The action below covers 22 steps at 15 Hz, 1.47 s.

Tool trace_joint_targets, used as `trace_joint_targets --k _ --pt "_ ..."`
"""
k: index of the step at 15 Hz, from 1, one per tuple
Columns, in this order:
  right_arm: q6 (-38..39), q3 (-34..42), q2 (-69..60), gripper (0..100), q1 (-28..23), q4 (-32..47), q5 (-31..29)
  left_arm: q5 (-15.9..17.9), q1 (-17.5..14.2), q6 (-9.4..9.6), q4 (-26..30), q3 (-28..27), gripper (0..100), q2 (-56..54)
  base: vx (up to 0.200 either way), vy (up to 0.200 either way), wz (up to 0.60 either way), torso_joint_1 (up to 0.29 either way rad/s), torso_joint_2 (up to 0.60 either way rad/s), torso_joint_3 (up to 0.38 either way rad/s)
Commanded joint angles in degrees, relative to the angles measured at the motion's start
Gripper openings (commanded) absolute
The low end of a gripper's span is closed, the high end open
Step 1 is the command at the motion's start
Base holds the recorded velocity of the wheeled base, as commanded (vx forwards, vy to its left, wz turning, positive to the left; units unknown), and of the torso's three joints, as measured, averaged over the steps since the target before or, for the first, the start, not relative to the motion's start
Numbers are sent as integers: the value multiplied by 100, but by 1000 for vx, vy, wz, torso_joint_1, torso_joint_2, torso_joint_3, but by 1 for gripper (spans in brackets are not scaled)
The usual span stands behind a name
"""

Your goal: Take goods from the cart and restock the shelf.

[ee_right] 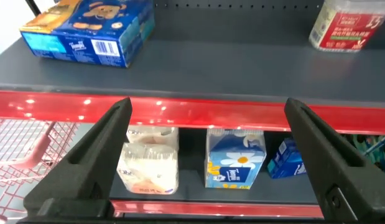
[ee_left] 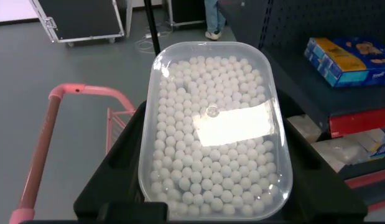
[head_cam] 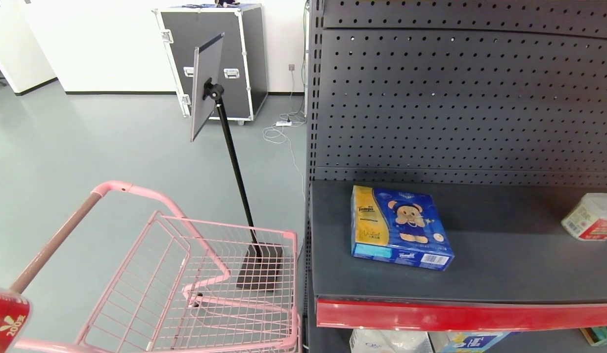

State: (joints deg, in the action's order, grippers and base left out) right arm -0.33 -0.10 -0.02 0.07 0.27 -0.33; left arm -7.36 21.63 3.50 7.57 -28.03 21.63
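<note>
The tub (ee_left: 214, 124), a clear lidded one full of white-tipped cotton swabs, sits in the left pincer (ee_left: 212, 155). The pincer's black fingers (ee_left: 127, 146) are clamped along both of the tub's long sides. It is held in the air near the pink cart (head_cam: 220, 226), not on the shelf (head_cam: 504, 264).

The cart's wire basket stands just beside the shelf's left end, with its handle away from the shelf.

On the shelf, a blue tissue pack (head_cam: 399, 225) lies flat near the left end. A white-and-red pot (head_cam: 593, 215) stands well apart from it at the right. A red strip (head_cam: 460, 314) runs along the shelf's front edge.

The right pincer (ee_right: 208, 109) is spread wide and holds nothing. It faces the red strip, level with the gap under it. On the lower shelf stand a white pack (ee_right: 148, 162), a blue-and-white pack (ee_right: 236, 155) and a blue pack (ee_right: 285, 158), side by side.

Behind the cart stands a panel on a black pole (head_cam: 208, 83). A black case (head_cam: 210, 54) stands against the far wall.
</note>
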Motion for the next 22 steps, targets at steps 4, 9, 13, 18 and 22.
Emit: trace_joint_targets --k 4,9,13,18,22 --pt "15 1 2 100 1 0 7 -2 -1 98 16 -1 0 52 0 -50 0 110 -244 -132" --pt "15 1 2 100 1 0 15 -2 -1 186 16 -1 0 35 0 -200 0 11 0 -2" --pt "-2 1 2 100 1 0 15 -2 -1 265 8 -1 0 -1 0 -200 0 -2 5 1" --pt "-2 1 2 100 1 0 15 7 -1 353 8 -1 0 -9 0 -200 0 1 2 1" --pt "-2 1 2 100 1 0 24 7 -1 362 8 -1 0 -1 0 -200 0 4 4 0"
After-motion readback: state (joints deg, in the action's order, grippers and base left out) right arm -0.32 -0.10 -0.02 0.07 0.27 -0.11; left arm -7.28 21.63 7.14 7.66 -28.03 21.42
